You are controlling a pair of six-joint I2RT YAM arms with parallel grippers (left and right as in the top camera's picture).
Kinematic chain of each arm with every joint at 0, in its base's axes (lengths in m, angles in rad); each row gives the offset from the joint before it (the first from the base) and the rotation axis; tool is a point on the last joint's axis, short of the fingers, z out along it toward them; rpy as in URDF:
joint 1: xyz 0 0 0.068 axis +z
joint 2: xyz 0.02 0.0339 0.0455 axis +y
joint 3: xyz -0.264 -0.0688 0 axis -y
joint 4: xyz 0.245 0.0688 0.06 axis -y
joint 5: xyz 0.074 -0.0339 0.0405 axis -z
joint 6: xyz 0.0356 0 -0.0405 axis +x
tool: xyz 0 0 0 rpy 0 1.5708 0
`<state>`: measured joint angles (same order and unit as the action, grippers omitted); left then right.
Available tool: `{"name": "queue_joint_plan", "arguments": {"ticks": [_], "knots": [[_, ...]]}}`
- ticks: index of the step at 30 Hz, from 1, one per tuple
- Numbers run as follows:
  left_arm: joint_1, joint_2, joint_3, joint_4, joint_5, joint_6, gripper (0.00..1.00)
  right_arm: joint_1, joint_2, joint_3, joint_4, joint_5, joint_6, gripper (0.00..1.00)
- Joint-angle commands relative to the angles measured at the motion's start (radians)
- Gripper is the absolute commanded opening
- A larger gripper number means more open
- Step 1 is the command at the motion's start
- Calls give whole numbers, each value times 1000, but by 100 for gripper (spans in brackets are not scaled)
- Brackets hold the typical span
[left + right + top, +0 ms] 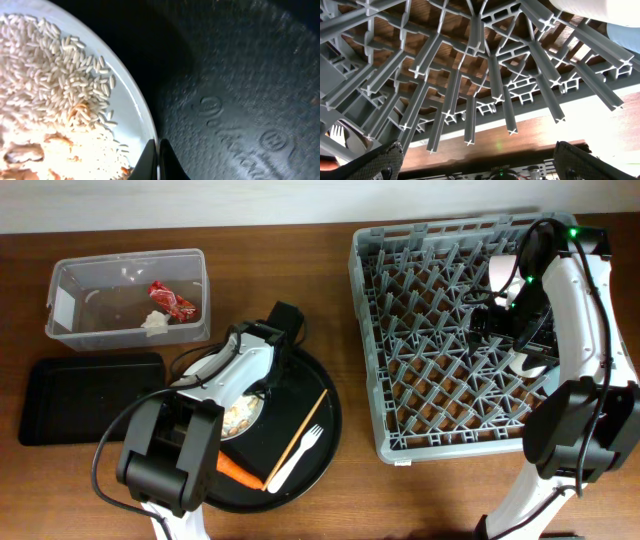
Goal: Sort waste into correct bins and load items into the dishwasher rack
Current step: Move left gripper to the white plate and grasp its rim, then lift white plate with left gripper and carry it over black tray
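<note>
The step in hand looks like dealing with the dirty white plate [190,366] on the round black tray [327,442]. The left gripper [157,160] has its jaws pinched together right at the plate's rim, apparently gripping it. I'd judge the next move calls for lifting and tipping the plate so the food slides into a bin, either the clear tub [60,292], which holds a red wrapper [172,300] and a crumpled white paper bit [155,322], or the black rectangular tray [80,395] beside it. The carrot [240,472], white fork [295,458] and wooden stick [300,430] lie on the round tray, not yet sorted. The right gripper [479,161] hangs wide and empty over the dishwasher rack [370,260]. The left wrist camera best shows the rice grains [45,65] and brownish scraps on the plate. The overhead view partly hides that under the arm, yet it alone shows where the bins lie.
</note>
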<state>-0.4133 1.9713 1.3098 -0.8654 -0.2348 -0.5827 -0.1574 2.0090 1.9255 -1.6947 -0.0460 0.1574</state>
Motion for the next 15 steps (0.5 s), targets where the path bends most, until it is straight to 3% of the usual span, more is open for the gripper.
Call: {"name": "queue_joint_plan", "arguments": {"ticks": [1, 15], "knots": [[3, 11, 47, -50, -40, 71, 0, 0, -23, -7, -4, 5, 4, 99], [2, 10, 177, -219, -70, 107, 0, 0, -23, -7, -4, 5, 4, 99]]}}
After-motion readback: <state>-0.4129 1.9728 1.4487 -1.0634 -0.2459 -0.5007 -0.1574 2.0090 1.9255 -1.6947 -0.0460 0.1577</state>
